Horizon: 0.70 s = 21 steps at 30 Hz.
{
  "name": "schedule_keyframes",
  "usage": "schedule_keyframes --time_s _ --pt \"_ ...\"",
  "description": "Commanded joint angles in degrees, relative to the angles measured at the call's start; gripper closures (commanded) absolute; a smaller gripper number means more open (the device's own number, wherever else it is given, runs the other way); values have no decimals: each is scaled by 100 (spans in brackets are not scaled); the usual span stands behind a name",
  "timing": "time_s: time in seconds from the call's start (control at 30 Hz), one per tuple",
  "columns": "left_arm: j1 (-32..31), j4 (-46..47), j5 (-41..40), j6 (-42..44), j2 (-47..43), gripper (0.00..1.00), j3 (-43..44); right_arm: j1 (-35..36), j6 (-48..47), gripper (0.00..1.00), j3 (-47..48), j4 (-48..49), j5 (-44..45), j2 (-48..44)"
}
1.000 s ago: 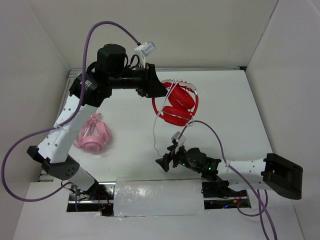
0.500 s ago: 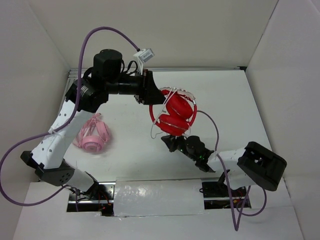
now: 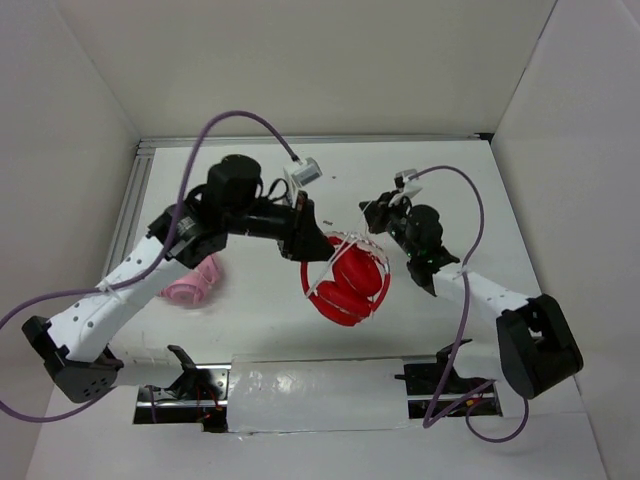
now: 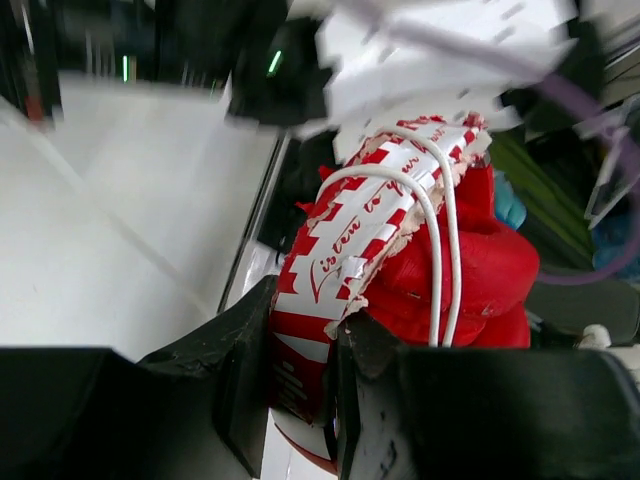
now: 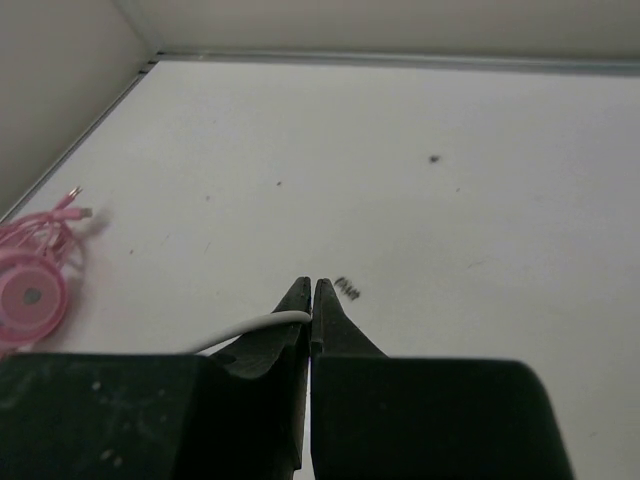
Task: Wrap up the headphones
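headphones point(image 3: 345, 287) in left claw point(image 3: 308, 238), right claw point(image 3: 368, 214) behind, other headset point(image 3: 188, 288) left

The headphones point(image 3: 348, 292) are bright red on the cups and band. The headband point(image 4: 345, 245) has white stripes and red script lettering on the white. Their cable point(image 4: 442, 250) is white. The other headphones point(image 3: 186, 290) are pale pink, with a pink cord. The bench point(image 5: 480, 200) is white, flecked with a few small dark specks. The left arm point(image 3: 110, 295) and right arm point(image 3: 485, 295) have white shells and black joints, and both carry purple leads point(image 3: 245, 117). The left gripper point(image 4: 300, 385) and right gripper point(image 5: 310, 288) are black. A small green light point(image 4: 274, 62) shows on dark housing.
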Motion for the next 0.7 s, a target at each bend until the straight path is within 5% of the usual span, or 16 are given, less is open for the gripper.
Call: schedule_keyframes --time_s 0.0,0.37,0.67 --pt "-324 572 -369 0 -103 100 -721 -269 -690 100 853 -1317 146 -408" --pt "-369 160 -2952 -817 152 100 -1742 -217 -1324 100 2340 -3736 954 -1155" --pt "-55 -368 -3798 -1397 907 100 -1487 1187 -1018 100 3367 -6019 1236 -1349"
